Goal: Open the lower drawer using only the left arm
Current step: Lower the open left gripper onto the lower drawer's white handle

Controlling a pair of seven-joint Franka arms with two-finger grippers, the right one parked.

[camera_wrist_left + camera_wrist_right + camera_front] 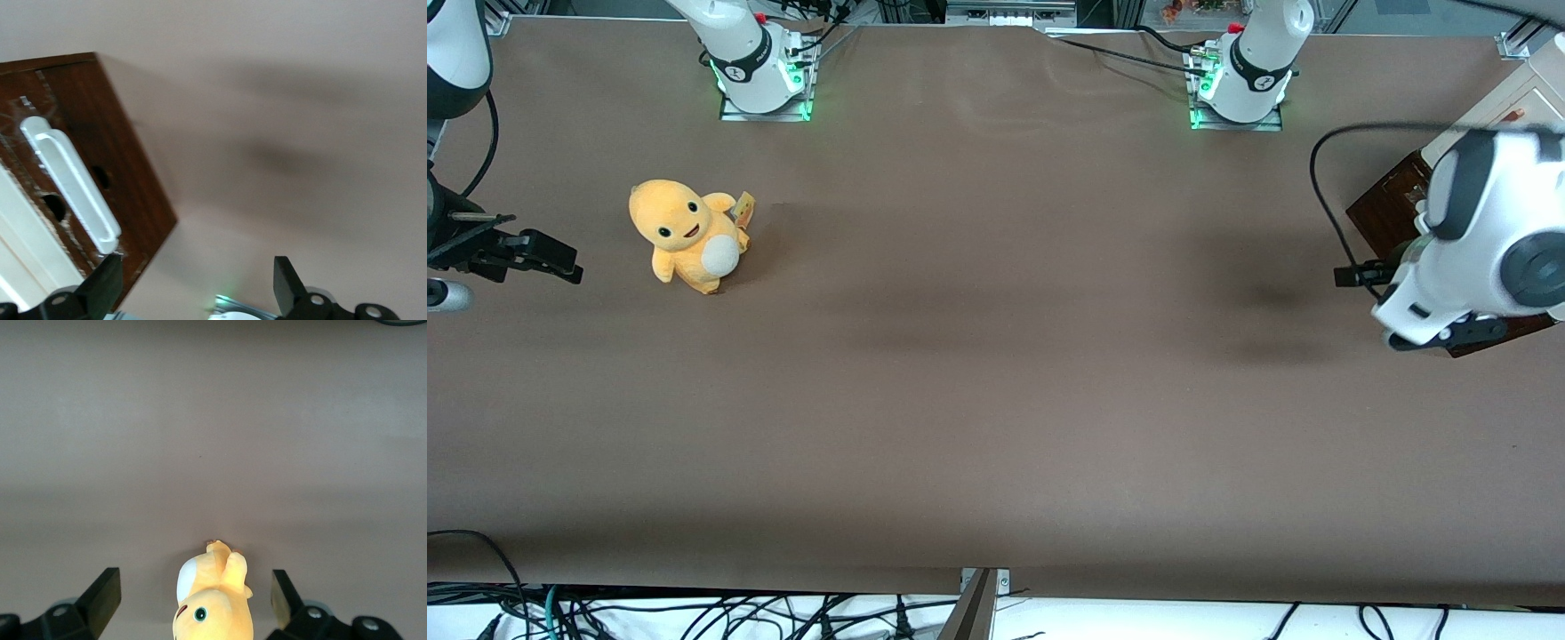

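Gripper point(193, 290) fingers spread, holding nothing; we hover in front of the lower drawer point(113, 160), right edge of the front view, its white bar handle point(70, 190) just beside one fingertip point(105, 283)

1. A yellow plush toy point(213, 603) lies at 6 o'clock on the brown table cover point(213, 420), with its white patch toward 11 o'clock.
2. The parked gripper point(193, 579) flanks it, black fingers point(100, 597) at 7 and 5 o'clock, spread apart and clear of the toy.
3. A tiny dark speck point(200, 457) marks the cover at the toy's 12 o'clock.
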